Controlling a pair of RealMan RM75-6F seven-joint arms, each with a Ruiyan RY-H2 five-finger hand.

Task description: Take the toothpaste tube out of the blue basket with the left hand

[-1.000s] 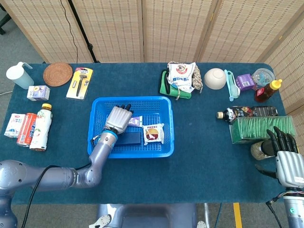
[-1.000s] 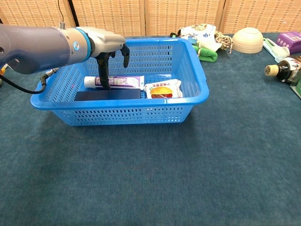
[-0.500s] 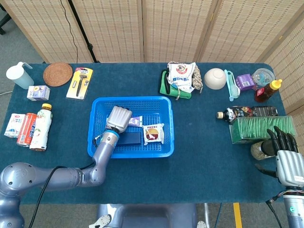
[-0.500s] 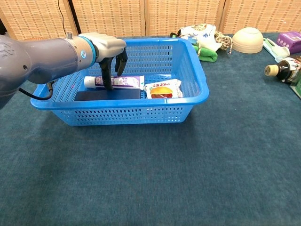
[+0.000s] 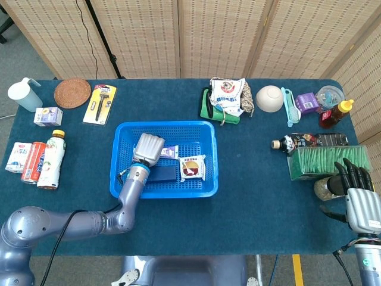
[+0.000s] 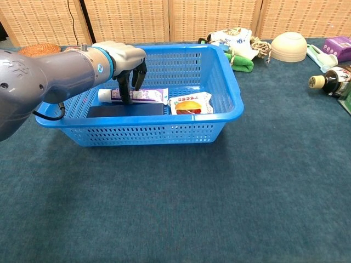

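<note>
The blue basket (image 5: 164, 125) (image 6: 230, 98) sits left of the table's middle. Inside it the white and purple toothpaste tube (image 6: 145, 96) (image 5: 171, 151) lies flat on its side. My left hand (image 6: 123, 60) (image 5: 147, 148) reaches down into the basket over the tube's left half. Its fingers are curled around the tube, one in front and the others behind. My right hand (image 5: 357, 190) is held up at the table's near right corner, fingers apart and holding nothing.
A dark blue box (image 6: 126, 110) and a snack packet (image 6: 189, 104) share the basket. A bottle and a can lie at the left; a razor pack (image 5: 100, 103) lies behind them. A green box (image 5: 324, 161), sauce bottle (image 5: 306, 142) and bowl (image 5: 269, 98) are on the right.
My left hand's fingers have curled from spread to closed around the tube, and the hand has sunk slightly into the basket. The tube and my right hand have not moved.
</note>
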